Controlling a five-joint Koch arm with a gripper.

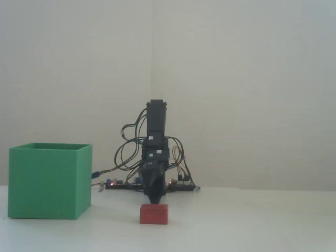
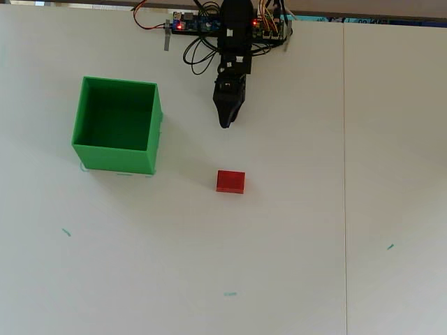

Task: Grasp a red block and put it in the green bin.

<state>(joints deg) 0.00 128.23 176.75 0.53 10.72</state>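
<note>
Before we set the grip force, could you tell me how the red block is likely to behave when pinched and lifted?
The red block looks solid and flat-sided, so probably stiff and unlikely to roll. It sits wider than tall, so tipping seems unlikely. Its matte faces should not be slippery.

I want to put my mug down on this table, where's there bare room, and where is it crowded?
In the overhead view, the table is bare right of the red block and in front of both it and the green bin. The back edge is crowded: the gripper hangs between board wiring and block.
</note>
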